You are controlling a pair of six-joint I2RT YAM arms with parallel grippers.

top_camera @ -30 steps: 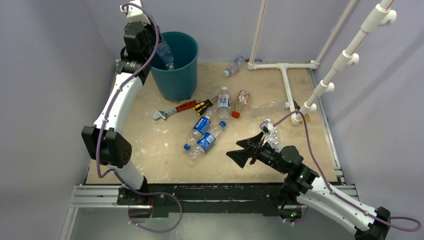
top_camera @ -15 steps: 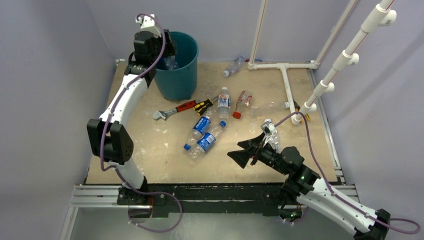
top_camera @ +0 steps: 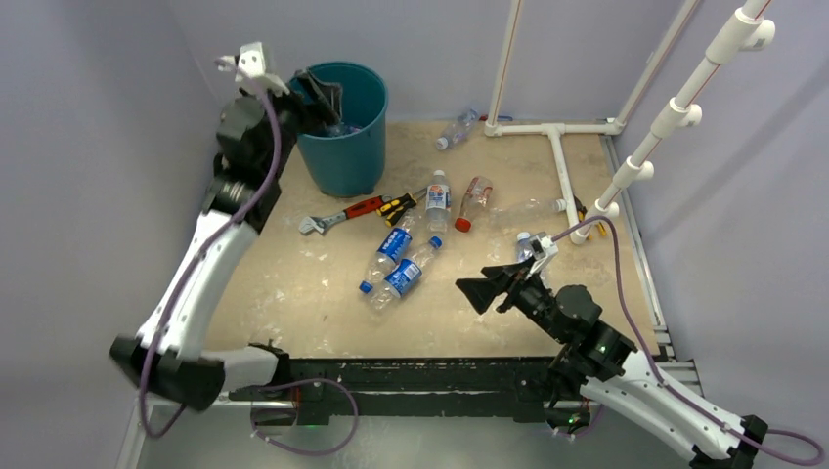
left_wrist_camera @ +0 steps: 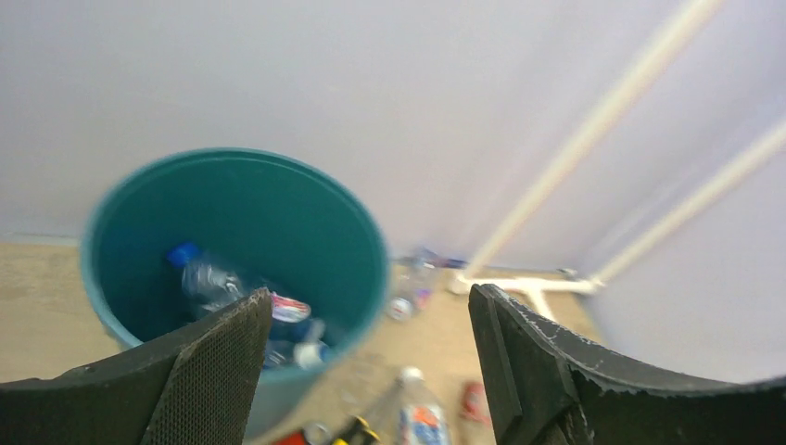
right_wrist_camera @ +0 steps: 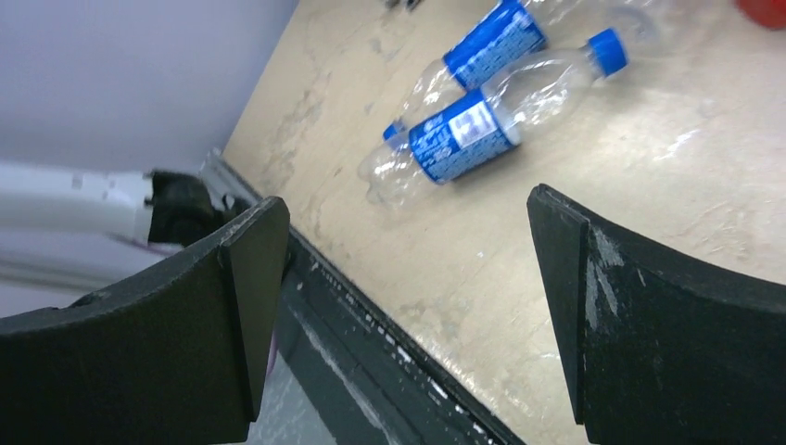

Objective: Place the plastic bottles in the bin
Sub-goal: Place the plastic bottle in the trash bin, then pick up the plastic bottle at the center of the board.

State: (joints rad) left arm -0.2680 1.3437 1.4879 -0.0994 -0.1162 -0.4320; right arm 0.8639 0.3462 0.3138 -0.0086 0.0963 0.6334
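While its jaws stand wide apart with nothing between them, the left gripper (top_camera: 323,94) hangs over the left rim of the bin (top_camera: 350,149) at the far left of the table (top_camera: 283,283); the arm is stretched far and high from its base, wrist about level at the bin's mouth; within, a blue-capped bottle (left_wrist_camera: 211,278) lies slanted, cap uppermost against the wall. The right gripper (top_camera: 492,285), its jaws likewise spread and empty, hovers low over the near right of the table, arm folded, fingers aimed left; ahead of it two blue-labelled bottles lie side by side on a diagonal, the first bottle (top_camera: 394,242) with its cap toward the near left, the second bottle (top_camera: 408,274) with its cap toward the far right; their label print is too small to read. Farther off, a white-capped bottle (top_camera: 437,200) points its cap away from the arms; just beside it a red-capped bottle (top_camera: 473,198) points its cap toward them; another clear bottle (top_camera: 457,129) lies by the white pipe frame (top_camera: 559,161).
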